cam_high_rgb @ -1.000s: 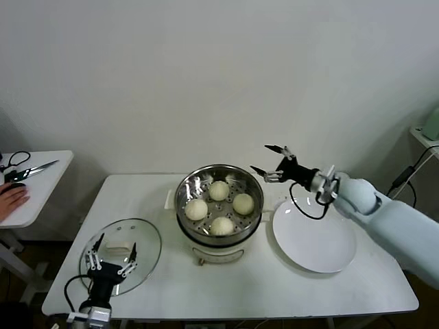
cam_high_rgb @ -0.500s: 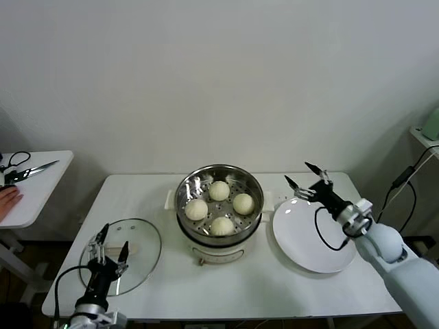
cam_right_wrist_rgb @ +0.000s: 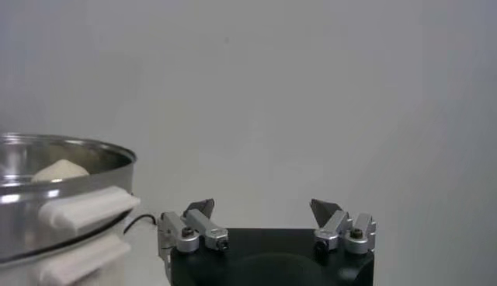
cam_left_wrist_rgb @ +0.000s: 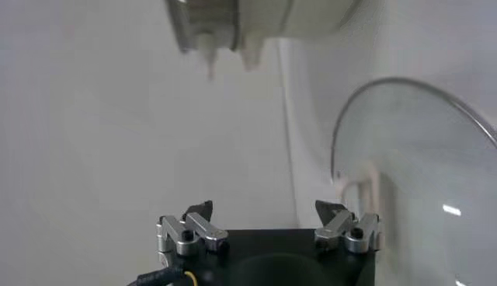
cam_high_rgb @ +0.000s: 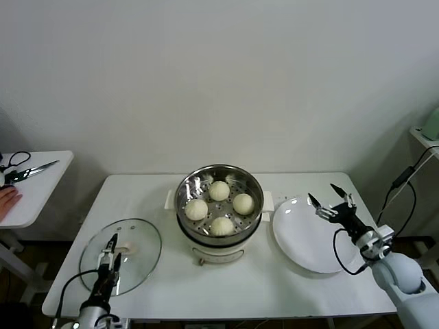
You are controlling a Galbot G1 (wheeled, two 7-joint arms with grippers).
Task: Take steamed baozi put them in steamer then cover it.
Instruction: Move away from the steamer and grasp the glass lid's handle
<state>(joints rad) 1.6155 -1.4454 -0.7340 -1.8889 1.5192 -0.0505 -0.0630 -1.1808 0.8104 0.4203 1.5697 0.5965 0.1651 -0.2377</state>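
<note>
Left hand (cam_high_rgb: 110,255), fingers apart, w/ nothing held, hovers over lid (cam_high_rgb: 121,256) at steamer's (cam_high_rgb: 219,199) 8 o'clock; should straddle handle squarely, grip, lift level. Right hand (cam_high_rgb: 333,201) wide, idle over plate (cam_high_rgb: 309,240).

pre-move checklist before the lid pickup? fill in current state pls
1. All four baozi in the steamer: ok, four buns sit on the perforated floor.
2. White plate holds no buns: ok, it shows bare.
3. Cover reachable: ok, it lies flat on the table to the steamer's left, handle up.
4. Left gripper lined up on the cover's handle: cannot tell; it hovers over the near part of the glass, open, holding nothing.
5. Right gripper out of the lid's path: ok, it is open over the plate's right edge, apart from the steamer.
6. Steamer rim unobstructed: ok.
</note>
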